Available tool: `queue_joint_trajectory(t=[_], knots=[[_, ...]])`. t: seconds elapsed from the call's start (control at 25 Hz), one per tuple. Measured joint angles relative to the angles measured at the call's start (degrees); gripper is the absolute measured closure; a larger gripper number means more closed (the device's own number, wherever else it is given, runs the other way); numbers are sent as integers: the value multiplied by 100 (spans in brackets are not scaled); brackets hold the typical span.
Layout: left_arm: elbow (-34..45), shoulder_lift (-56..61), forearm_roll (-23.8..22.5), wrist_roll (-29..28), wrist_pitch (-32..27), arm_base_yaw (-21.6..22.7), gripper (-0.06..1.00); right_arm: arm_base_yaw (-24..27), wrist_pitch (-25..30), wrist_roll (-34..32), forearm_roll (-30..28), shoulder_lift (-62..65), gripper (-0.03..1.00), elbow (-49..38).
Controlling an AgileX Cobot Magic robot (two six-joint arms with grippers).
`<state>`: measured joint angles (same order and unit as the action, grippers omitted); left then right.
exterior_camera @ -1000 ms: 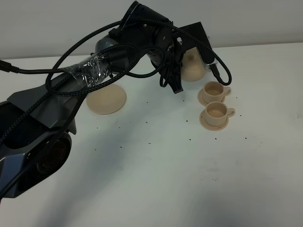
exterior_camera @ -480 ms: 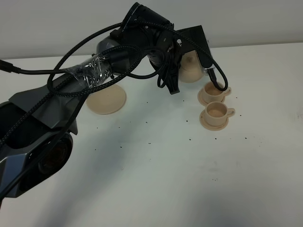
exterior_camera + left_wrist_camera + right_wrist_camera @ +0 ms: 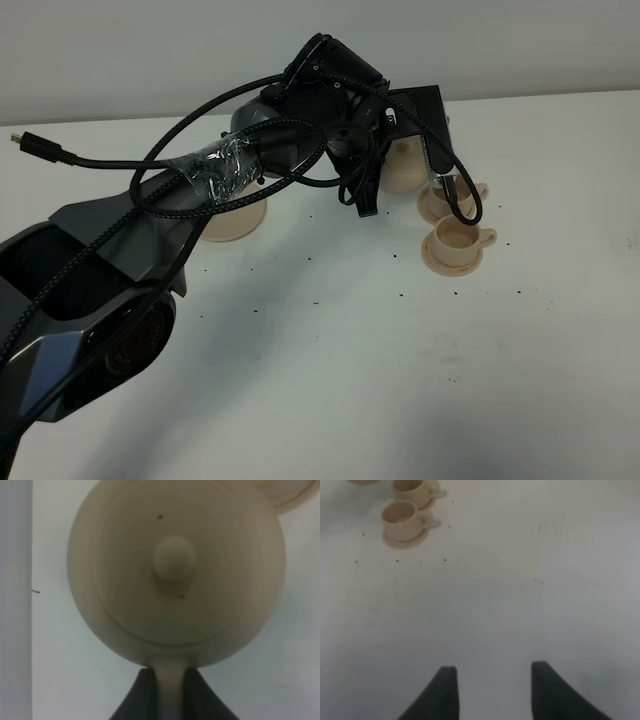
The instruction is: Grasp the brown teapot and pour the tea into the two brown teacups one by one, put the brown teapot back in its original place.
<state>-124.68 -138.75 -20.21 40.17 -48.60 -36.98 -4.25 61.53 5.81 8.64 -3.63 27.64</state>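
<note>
Left pincer (image 3: 170, 692), seen by its wrist camera, is clamped on the loop handle (image 3: 170, 682) of the brown teapot (image 3: 175, 570), with one dark finger (image 3: 140, 700) pressed to each side of it. The knobbed lid (image 3: 174, 559) is seated on the pot, and the spout cannot be made out. From the high camera, the teapot (image 3: 405, 168) lies at about 1 o'clock from the middle of the white worktop (image 3: 350, 380). It is largely hidden by the left arm (image 3: 100, 240) and its looped cables (image 3: 200, 110), so whether its base touches the worktop cannot be told. The far teacup (image 3: 472, 191) stands just beside the pot at its 4 o'clock, partly screened by a cable. The near teacup (image 3: 455, 238), on its saucer (image 3: 440, 262), sits directly at 6 o'clock from the far one, both handles pointing to 3 o'clock. A flat tan saucer (image 3: 230, 222) rests toward 8 o'clock from the pot, half under the arm. Right pincer (image 3: 493, 669) hangs over bare worktop with its fingers apart and nothing between them, well apart from both cups. Small dark specks (image 3: 402, 295) dot the worktop.
</note>
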Motion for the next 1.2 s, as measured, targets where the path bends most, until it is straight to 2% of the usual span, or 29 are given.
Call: queue_joint_trajectory(t=[0.32, 1.2], knots=[[0, 0, -585, 0, -246, -57, 82, 0, 0, 0, 0, 0, 62, 0], [0, 0, -701, -5, -349, -220, 82, 0, 0, 0, 0, 0, 62, 0]])
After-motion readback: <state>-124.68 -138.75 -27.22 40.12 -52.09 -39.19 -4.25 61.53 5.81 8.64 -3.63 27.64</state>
